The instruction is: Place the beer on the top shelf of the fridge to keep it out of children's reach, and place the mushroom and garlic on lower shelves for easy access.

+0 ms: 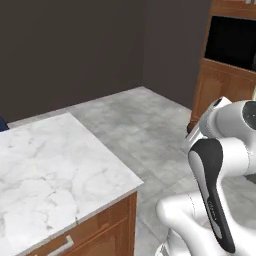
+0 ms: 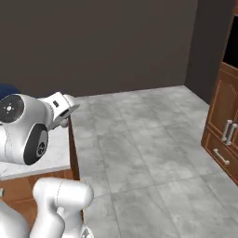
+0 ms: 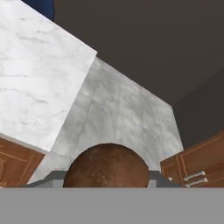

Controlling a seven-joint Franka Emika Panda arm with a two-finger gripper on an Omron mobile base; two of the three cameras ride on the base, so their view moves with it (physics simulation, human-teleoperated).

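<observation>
Claw point(image 3: 107, 181) clamped on mushroom point(image 3: 107, 166); marble counter point(image 3: 35, 87) beside; grey floor point(image 3: 127, 118) beyond

The worktop point(image 1: 55, 165) looks like polished white marble with faint grey veining, smooth and slightly glossy, over cabinet fronts point(image 1: 100, 230) of warm reddish-brown wood with a satin sheen and a brushed-metal pull point(image 1: 62, 246). The floor point(image 2: 139, 139) is laid in large grey stone-like tiles, mottled and matt, and the wall point(image 2: 102, 42) behind is a flat, dull dark brown-grey. In the hand view the mushroom point(image 3: 107, 166) shows a rounded brown cap with a finely speckled, matt, slightly rough skin, while the oven point(image 1: 232, 42) front is glossy black glass set in the same reddish wood.
</observation>
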